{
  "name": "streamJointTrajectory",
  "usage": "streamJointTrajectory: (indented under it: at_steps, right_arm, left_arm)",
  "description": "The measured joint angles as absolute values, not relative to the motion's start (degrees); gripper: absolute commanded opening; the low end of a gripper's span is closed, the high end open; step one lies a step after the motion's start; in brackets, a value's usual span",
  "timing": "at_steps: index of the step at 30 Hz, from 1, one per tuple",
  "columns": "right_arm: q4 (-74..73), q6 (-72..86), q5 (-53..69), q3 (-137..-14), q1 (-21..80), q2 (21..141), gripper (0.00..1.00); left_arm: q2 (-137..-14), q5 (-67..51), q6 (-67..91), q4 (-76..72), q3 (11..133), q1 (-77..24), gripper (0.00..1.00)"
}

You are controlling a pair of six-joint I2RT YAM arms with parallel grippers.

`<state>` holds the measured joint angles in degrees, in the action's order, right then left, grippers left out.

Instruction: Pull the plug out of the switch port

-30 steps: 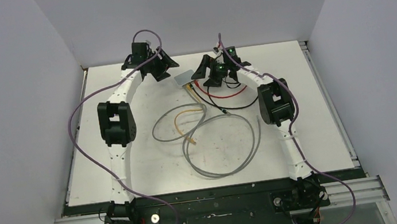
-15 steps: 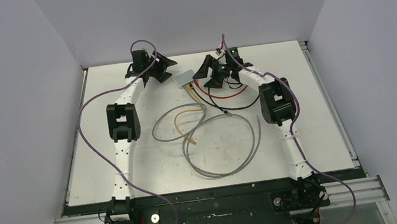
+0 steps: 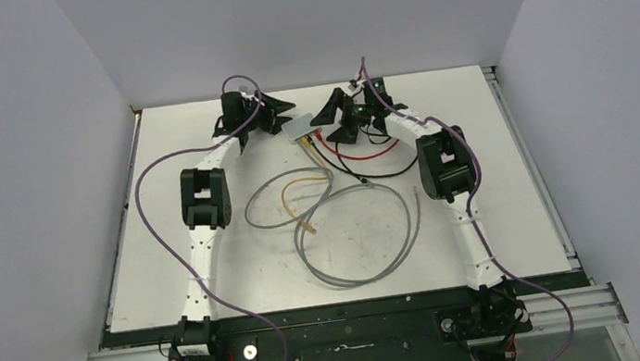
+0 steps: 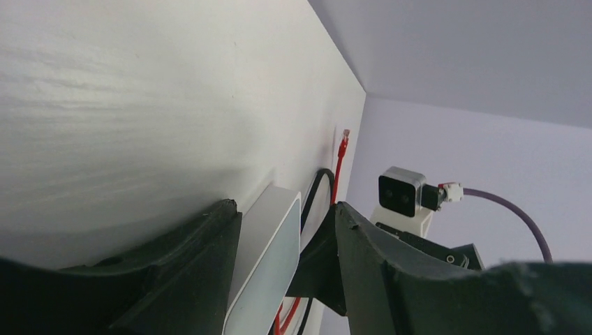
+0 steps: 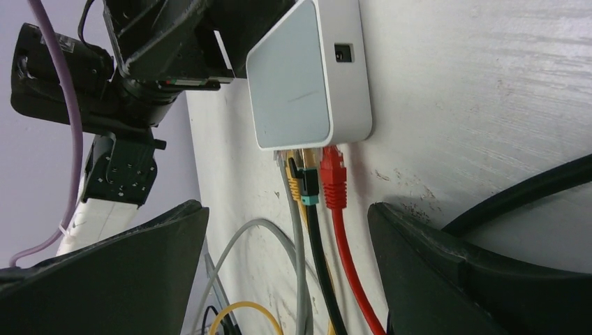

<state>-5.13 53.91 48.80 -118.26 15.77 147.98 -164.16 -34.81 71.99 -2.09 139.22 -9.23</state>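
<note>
The switch [image 3: 298, 127] is a small light-grey box lying at the back middle of the table. In the right wrist view, the switch [image 5: 307, 77] has several plugs in its near edge: grey, yellow, black with a teal collar [image 5: 311, 187] and red [image 5: 334, 174]. My left gripper [image 3: 280, 118] is open with its jaws on either side of the switch [image 4: 269, 265]. The switch lies against one finger [image 4: 188, 272], with a gap to the other. My right gripper [image 3: 338, 115] is open and empty. In its wrist view [image 5: 286, 208] it faces the plugs, short of them.
Grey cable [image 3: 360, 231] and yellow cable [image 3: 299, 192] loop over the middle of the table. Red cable [image 3: 363, 149] and black cable [image 3: 380, 171] run under the right arm. A loose red plug [image 4: 344, 136] lies near the back wall. Walls enclose the table on three sides.
My left arm has come down, bringing its gripper around the switch's left end. My right gripper has stayed almost where it was.
</note>
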Motion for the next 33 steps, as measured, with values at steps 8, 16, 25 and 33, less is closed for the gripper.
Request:
streamJointTrajectory:
  at_steps: [8,16,25,33]
  right_arm:
    - [-5.85,53.93,48.97,-118.26,15.33,147.98,0.81]
    - [-11.07,51.57,51.96,-118.26,14.66,147.98,0.63]
    - [-19.97,42.70,54.52,-117.75,16.51,146.43,0.63]
    - [-27.09,33.21,54.65,-109.62,19.22,140.25,0.62]
  left_arm:
    - [-157.36,-39.31,71.09,-6.94,125.51,-11.00,0.44]
    - [-146.17,-38.63,69.52,-11.18,106.43,-12.53,0.42]
    - [-131.79,-35.97,68.05,-15.07,86.89,-13.43,0.41]
    - [-122.41,-36.77,66.57,-15.53,73.54,-17.93,0.41]
